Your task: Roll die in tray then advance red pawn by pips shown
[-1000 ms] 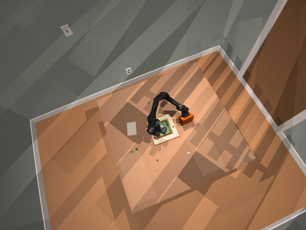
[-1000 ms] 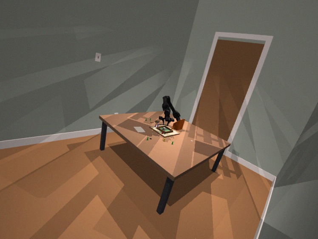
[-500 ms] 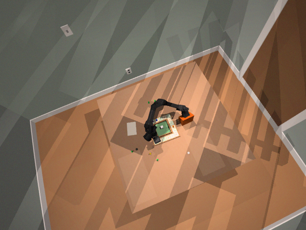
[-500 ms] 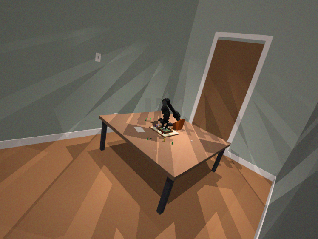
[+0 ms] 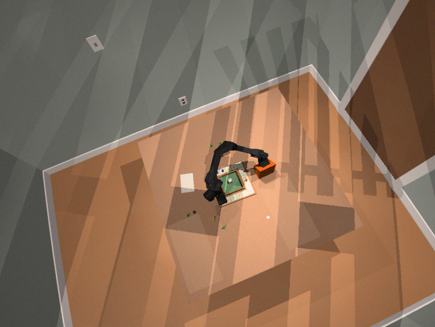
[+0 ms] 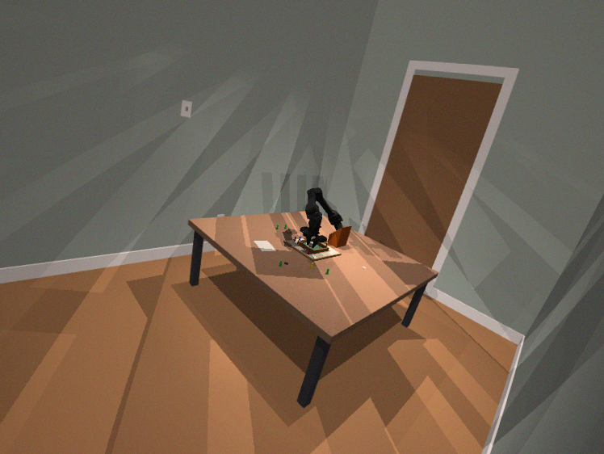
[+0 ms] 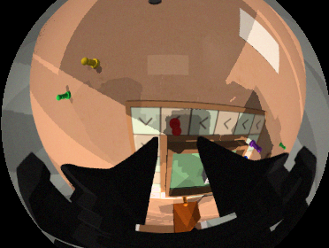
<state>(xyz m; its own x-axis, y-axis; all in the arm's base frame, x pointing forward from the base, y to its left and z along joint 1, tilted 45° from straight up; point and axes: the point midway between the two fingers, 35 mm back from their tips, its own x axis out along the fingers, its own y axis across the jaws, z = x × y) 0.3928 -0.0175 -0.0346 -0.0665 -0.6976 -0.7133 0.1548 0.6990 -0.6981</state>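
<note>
The red pawn (image 7: 175,126) stands on the second square of the row ahead in the wrist view, on the game board (image 5: 249,189) (image 7: 145,116). The arm hides it in the top view. My gripper (image 7: 178,141) (image 5: 215,198) is over the board's near-left part, its fingers apart with nothing between them. In the wrist view the pawn shows just beyond the fingertips. The white die (image 5: 230,180) lies in the green tray (image 5: 233,187) (image 7: 183,166); in the wrist view a finger mostly hides it. Its top pips are too small to read.
A blue pawn (image 5: 222,170), a purple pawn (image 7: 255,145) and an orange pawn (image 5: 246,179) stand on the board. A yellow pawn (image 5: 213,218) (image 7: 90,63), green pawns (image 5: 223,227) (image 5: 188,214), a dark disc (image 5: 193,212), white paper (image 5: 186,182) and an orange block (image 5: 265,169) are around it.
</note>
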